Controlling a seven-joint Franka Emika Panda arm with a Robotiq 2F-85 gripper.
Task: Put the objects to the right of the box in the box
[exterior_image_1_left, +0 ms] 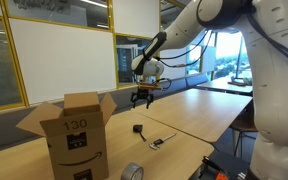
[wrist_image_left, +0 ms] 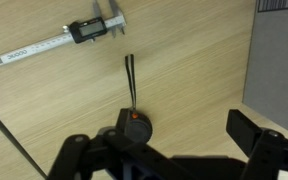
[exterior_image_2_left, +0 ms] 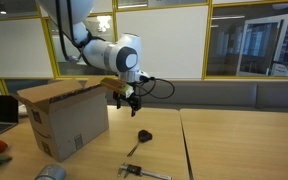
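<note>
My gripper (exterior_image_1_left: 141, 98) hangs above the table (exterior_image_1_left: 199, 112) with its jaws spread wide and nothing between them. In the wrist view they straddle the air over a small round black object (wrist_image_left: 134, 128), whose thin strap (wrist_image_left: 130, 80) trails away from me. That object lies just beside the cardboard box (exterior_image_2_left: 64, 122). The digital caliper (wrist_image_left: 66, 37) sits farther out on the tabletop, and a roll of tape (exterior_image_1_left: 132, 172) rests nearer the table's front edge. None of the three is in the box yet, so the work is all ahead of me. My first worry is the descent. The black piece is low and small, and if I come down off-centre, one fingertip could land on it and skid it away or pin the strap instead of the body. If I grip the strap alone, the piece will dangle and swing, and it could catch on the box's raised flaps as I carry it over. The flaps stand open at angles, and a low approach could knock the box aside. The caliper looks thin and flat, so my fingers may scrape the table and slip off it. If I pinch it near one end, it may tilt and drop. I cannot tell how deep the box is from here.
</note>
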